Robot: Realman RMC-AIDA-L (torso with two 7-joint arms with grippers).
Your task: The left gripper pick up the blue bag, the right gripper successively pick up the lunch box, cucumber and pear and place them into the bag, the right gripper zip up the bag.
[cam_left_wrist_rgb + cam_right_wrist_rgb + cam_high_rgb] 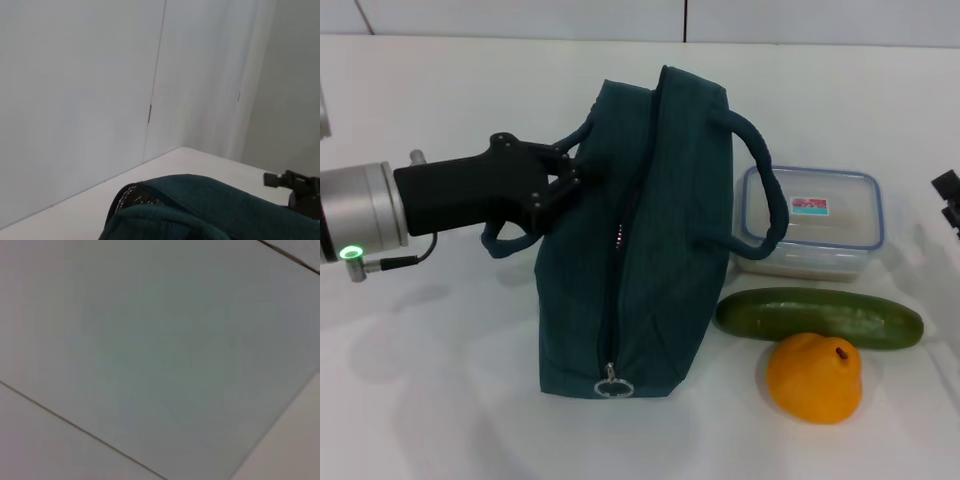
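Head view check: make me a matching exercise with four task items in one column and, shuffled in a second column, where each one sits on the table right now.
Things:
1. blue bag
2. lunch box
3. cucumber
4. pear

Places:
A. lying between the clear container and the orange-yellow fruit
B. nearest the camera, on the robot's right
C. at the middle of the table, with the left gripper at its handle
D. partly behind the bag's right handle loop

Pairs: 1-C, 2-D, 3-A, 4-B

Blue bag (660, 250) of matt woven cloth; lunch box (815, 225) clear smooth plastic; cucumber (820, 317) glossy; pear (815, 378) dull, lumpy
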